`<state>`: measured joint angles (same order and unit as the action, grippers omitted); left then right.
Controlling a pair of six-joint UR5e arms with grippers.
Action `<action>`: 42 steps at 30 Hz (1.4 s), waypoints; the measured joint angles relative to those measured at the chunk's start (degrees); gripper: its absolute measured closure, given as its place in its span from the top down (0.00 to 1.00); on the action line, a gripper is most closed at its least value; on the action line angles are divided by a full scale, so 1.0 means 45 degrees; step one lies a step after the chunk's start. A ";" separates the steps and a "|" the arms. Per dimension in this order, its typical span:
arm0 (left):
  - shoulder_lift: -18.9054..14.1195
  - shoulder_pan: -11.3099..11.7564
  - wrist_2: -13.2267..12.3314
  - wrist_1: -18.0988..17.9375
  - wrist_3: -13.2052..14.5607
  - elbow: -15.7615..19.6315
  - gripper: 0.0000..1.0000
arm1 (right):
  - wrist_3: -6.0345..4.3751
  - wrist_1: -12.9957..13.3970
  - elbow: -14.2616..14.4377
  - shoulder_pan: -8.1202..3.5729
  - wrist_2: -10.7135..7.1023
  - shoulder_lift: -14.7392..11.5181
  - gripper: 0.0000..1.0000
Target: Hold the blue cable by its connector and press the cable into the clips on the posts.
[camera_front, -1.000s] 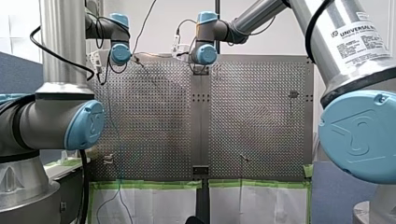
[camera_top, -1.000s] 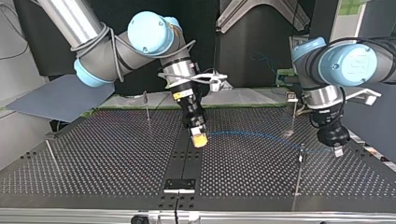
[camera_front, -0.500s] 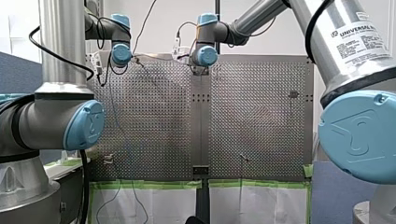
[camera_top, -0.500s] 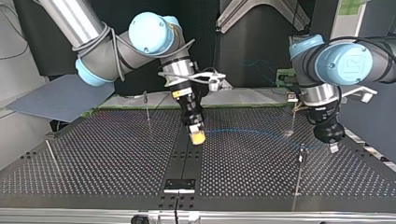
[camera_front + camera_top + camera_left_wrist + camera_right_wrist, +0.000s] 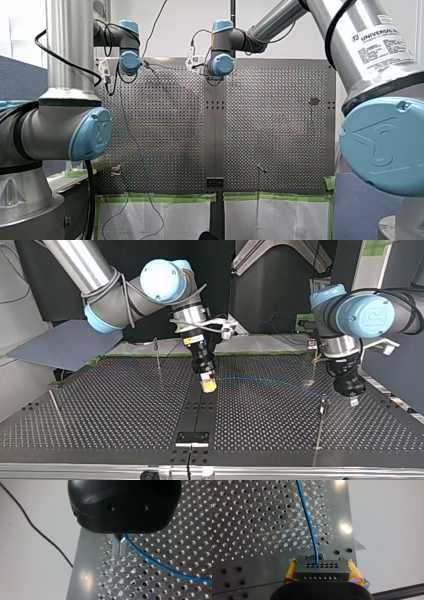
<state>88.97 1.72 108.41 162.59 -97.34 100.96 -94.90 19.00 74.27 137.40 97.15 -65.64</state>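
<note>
The thin blue cable (image 5: 270,381) arcs low over the perforated table (image 5: 125,410) between my two grippers. My right gripper (image 5: 208,385), with yellow pads, is shut on the cable's black connector (image 5: 329,574) near the table's centre strip; the cable (image 5: 308,522) runs out of the block ahead of it. My left gripper (image 5: 353,401), at the top view's right, pinches the cable (image 5: 160,566) between its shut metal fingers (image 5: 117,546), close above the plate. A thin post (image 5: 320,427) with a clip on top stands just beside my left gripper.
More thin posts stand at the far side (image 5: 158,354), at the top view's left (image 5: 54,407) and behind my left gripper (image 5: 313,365). Near the table's front edge sits a black bracket (image 5: 192,438). The blue cable's slack hangs off the table's near edge (image 5: 145,200) in the front view.
In the top view both grippers have drifted slightly away from the camera, my left gripper also a little to the left, carrying the cable with them. Both grips are unchanged.
</note>
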 joint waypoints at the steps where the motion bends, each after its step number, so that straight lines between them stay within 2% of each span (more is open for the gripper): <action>1: 0.0000 0.0013 -0.0013 -0.0012 -0.0020 -0.0012 0.00 | 0.0003 0.0006 0.0002 -0.0006 0.0004 0.0018 0.00; 5: 0.0004 0.0075 -0.0068 -0.0040 -0.0103 -0.0075 0.00 | 0.0018 0.0037 -0.0003 -0.0031 0.0000 0.0054 0.00; 16: 0.0603 0.0296 -0.0955 0.0143 -0.0351 -0.0914 0.00 | 0.0066 0.0130 -0.0014 -0.0297 -0.0150 0.0093 0.00; 24: 0.0715 0.0459 -0.1229 0.0160 -0.0989 -0.1619 0.00 | 0.0062 0.0250 -0.0051 -0.0544 -0.0377 0.0127 0.00; 34: 0.0836 0.0665 -0.1434 0.0183 -0.1232 -0.1732 0.00 | 0.0052 0.0273 -0.0248 -0.0899 -0.0619 0.0179 0.00; 42: 0.0996 0.0721 -0.1815 0.0160 -0.1458 -0.1730 0.00 | 0.0028 0.0274 -0.0320 -0.1014 -0.0813 0.0268 0.00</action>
<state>93.45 4.97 100.24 163.31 -103.90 93.18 -94.77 20.23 72.83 132.84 93.49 -64.44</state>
